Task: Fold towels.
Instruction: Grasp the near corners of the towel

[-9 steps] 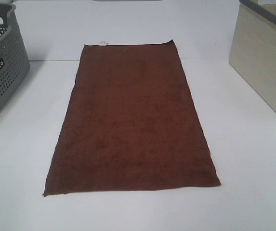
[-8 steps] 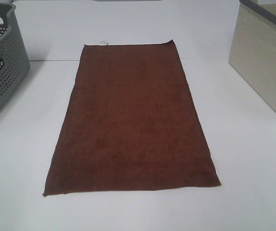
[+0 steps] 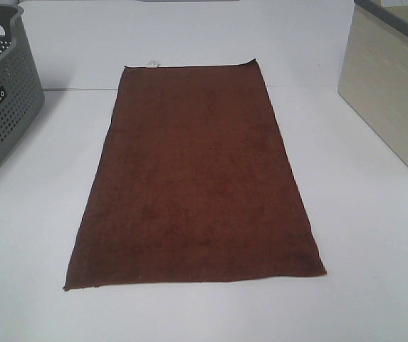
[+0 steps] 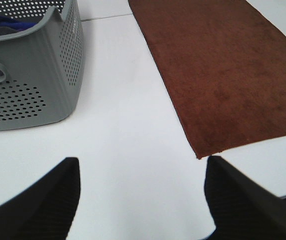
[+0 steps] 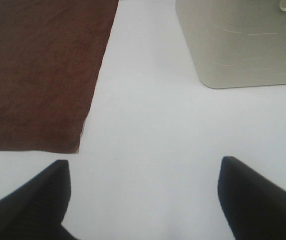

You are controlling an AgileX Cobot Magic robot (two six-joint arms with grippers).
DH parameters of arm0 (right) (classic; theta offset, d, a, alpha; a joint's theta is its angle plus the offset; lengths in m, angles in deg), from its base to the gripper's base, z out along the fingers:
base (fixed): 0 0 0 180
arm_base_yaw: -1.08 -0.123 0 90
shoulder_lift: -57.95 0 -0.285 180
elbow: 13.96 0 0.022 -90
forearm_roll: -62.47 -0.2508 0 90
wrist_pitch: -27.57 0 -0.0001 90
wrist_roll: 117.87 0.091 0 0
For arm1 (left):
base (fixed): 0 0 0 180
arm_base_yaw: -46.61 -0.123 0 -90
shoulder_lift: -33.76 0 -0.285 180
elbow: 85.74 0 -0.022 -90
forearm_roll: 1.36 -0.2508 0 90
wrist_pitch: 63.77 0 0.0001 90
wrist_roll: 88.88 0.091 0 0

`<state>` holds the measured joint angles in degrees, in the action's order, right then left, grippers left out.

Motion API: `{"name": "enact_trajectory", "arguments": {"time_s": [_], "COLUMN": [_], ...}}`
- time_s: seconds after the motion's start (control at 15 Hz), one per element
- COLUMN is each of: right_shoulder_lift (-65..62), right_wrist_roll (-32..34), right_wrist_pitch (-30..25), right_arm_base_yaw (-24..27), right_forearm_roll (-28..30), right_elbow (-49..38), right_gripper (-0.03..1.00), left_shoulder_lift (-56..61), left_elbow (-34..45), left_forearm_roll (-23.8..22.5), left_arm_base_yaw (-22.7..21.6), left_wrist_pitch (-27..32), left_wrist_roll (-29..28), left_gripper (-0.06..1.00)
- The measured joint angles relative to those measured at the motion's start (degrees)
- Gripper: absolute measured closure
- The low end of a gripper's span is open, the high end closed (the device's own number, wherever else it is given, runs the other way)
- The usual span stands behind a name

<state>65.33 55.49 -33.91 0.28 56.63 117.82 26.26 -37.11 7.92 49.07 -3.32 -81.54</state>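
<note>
Grey basket point(image 3: 4, 92): cut off by the left picture edge; label lettering illegible.
Blue item point(image 4: 18, 23) inside it: mostly hidden by the wall, possibly cloth.
Beige bin point(image 3: 392, 92): cropped at the right edge.
Towel point(image 3: 193, 178) tag point(image 3: 152, 63): too small to read.
Left tool point(image 4: 140, 200), right tool point(image 5: 145, 200): finger ends only, the rest cropped.

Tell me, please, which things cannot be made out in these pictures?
1. The white tag on the towel, at its far edge, exterior high view: too small to read.
2. The blue item in the grey basket, left wrist view: mostly hidden by the basket's wall.
3. The beige bin, exterior high view: cut off by the frame edge; inside unseen.
</note>
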Motion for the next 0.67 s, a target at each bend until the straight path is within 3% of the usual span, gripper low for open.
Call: {"name": "enact_trajectory", "arguments": {"time_s": [0.67], "right_shoulder_lift": [0.00], "right_wrist_roll": [0.00], "right_wrist_pitch": [0.00], "right_arm_base_yaw": [0.00], "right_forearm_roll": [0.00], "right_elbow": [0.00], "right_gripper": [0.20], "left_shoulder_lift": [0.00], "left_elbow": [0.00], "left_forearm_roll": [0.00], "left_arm_base_yaw": [0.00], "left_wrist_pitch": [0.00], "left_wrist_roll": [0.00], "left_gripper": [0.27]}}
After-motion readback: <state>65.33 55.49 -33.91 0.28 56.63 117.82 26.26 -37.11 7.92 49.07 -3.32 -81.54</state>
